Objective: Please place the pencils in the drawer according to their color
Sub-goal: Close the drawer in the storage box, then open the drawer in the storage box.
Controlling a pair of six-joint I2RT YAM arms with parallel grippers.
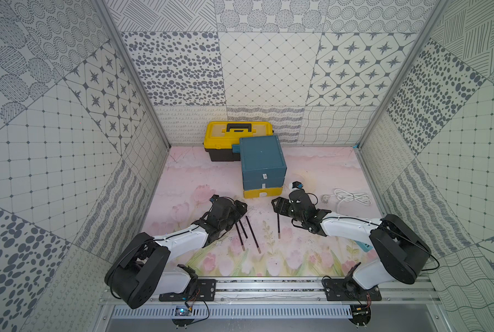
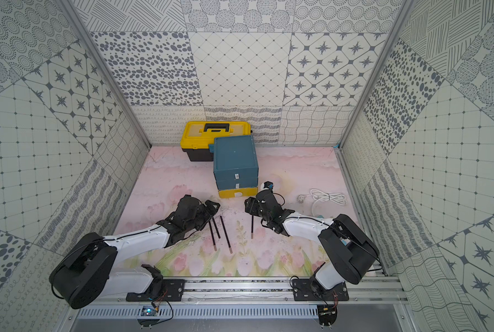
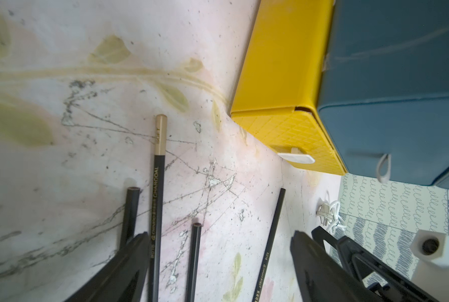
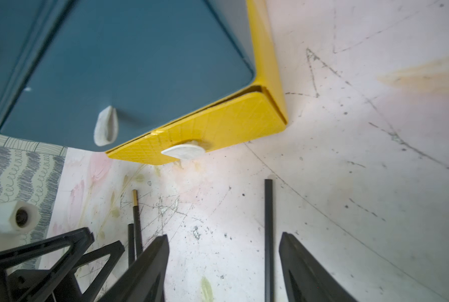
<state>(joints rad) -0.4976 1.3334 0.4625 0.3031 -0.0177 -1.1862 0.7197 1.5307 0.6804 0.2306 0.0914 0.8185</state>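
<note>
low over the surface [image 1: 188, 178], just in front of the drawer [image 1: 261, 161], the right tool [image 4: 224, 235] stood with its jaws wide and empty. a slim black pencil [image 4: 268, 235] lay flat between them, nearer one finger yet touching neither. beside it the left tool [image 3: 219, 235] was wider still and also held nothing. it straddled a charcoal pencil [image 3: 157, 188] just beside one finger and a shorter pencil [image 3: 195, 256] mid-gap, while a third pencil [image 3: 130, 214] ran under or outside that finger. the step in hand looked like opening the yellow bottom drawer, and a later pick would go best if each tool set its tips right down on the surface, centred on one shaft only, and squeezed across it. the left one seemed likely to catch two unless it shifted sideways. the shafts were thin, smooth and lacquered, so they could roll or pivot in an off-centre pinch. the charcoal pencil bore gold lettering and a beige end. the surface was a flower-printed sheet, scuffed grey. the drawer was a matte teal box with all three fronts shut. its yellow bottom front [image 4: 218, 125] was finely gridded and carried a flat white tab [image 4: 183, 151] that would need pulling first.
</note>
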